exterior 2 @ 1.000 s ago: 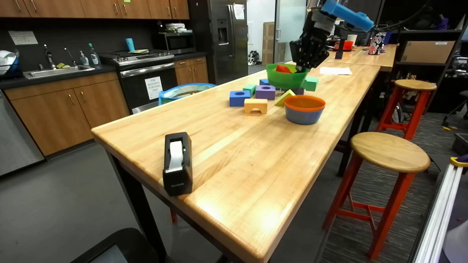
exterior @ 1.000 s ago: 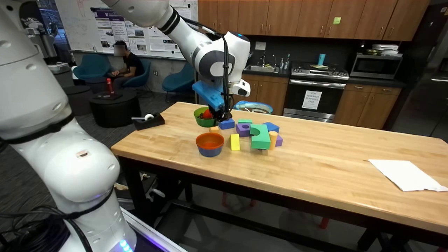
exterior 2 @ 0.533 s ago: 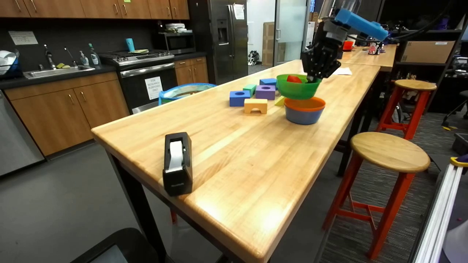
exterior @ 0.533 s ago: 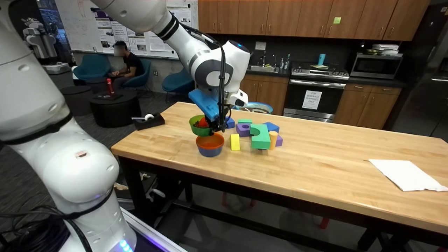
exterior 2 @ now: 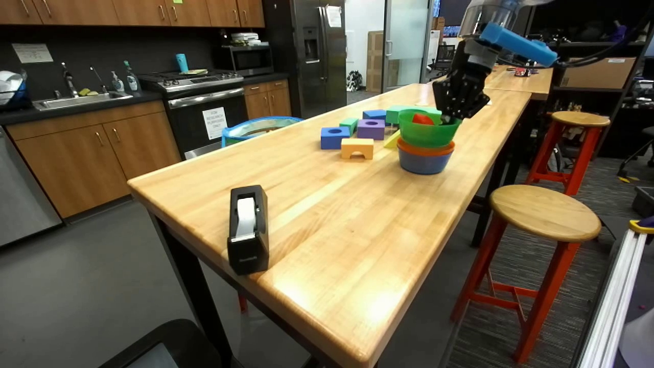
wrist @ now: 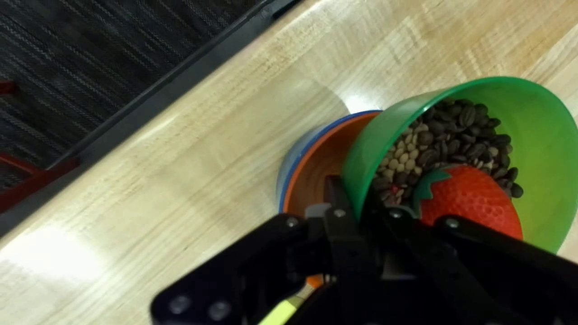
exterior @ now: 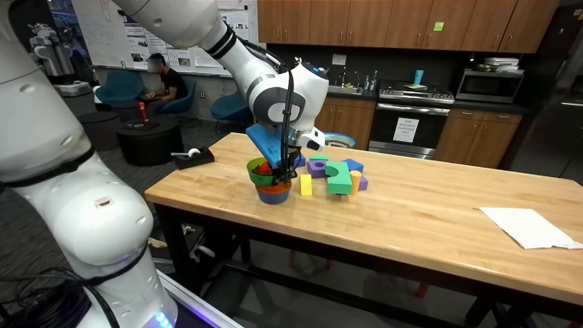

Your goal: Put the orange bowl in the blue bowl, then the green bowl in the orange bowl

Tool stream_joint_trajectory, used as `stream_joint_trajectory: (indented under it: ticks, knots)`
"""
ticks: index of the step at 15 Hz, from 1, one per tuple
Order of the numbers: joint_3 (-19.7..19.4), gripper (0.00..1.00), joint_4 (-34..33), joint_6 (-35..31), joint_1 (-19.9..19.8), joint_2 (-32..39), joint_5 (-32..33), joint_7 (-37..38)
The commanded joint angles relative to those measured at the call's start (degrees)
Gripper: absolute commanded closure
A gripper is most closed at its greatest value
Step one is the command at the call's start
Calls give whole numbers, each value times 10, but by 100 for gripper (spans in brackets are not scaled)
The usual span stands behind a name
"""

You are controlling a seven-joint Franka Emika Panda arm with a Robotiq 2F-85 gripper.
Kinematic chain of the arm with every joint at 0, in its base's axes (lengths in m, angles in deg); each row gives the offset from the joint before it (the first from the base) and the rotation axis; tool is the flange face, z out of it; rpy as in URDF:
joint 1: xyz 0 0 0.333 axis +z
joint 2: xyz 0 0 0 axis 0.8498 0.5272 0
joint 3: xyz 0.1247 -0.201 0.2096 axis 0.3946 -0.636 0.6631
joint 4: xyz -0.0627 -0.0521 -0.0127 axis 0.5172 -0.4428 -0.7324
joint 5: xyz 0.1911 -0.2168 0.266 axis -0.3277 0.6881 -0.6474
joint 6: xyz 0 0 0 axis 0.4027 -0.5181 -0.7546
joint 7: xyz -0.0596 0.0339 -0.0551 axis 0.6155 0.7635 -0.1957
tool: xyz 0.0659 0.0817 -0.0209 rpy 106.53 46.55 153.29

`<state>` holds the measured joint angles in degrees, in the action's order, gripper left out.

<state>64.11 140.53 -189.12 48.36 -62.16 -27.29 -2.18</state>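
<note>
The orange bowl point(exterior 2: 427, 150) sits inside the blue bowl point(exterior 2: 425, 163) on the table; in the wrist view the orange bowl point(wrist: 323, 167) and the blue rim point(wrist: 293, 158) show partly. My gripper point(wrist: 354, 194) is shut on the near wall of the green bowl point(wrist: 372, 135), one finger inside and one outside. The green bowl point(exterior 2: 428, 135) holds dark beans and a red toy strawberry point(wrist: 474, 198). It hangs low over the orange bowl in both exterior views, off to one side in the wrist view. I cannot tell whether the two touch.
Several toy blocks stand beside the bowls, among them a yellow block point(exterior: 305, 185), a green block point(exterior: 339, 180) and an orange arch point(exterior 2: 357, 148). A black tape dispenser point(exterior 2: 249, 230) stands near the table's end. White paper point(exterior: 528, 225) lies farther along the table.
My gripper has carried the green bowl down and across, from beside the blocks to just over the orange bowl. The orange and blue bowls have not moved.
</note>
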Motion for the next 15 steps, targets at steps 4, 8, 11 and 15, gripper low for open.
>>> stream_joint_trajectory:
  ticks: [4, 8, 11, 15]
  knots:
    - [0, 98, 6, -8, -4, -5, 1, 10]
    - [-2, 98, 2, -10, -5, 3, 0, 14]
    - [-3, 98, -2, -14, -6, 9, 0, 16]
    - [-3, 98, -5, -20, -7, 19, 2, 19]
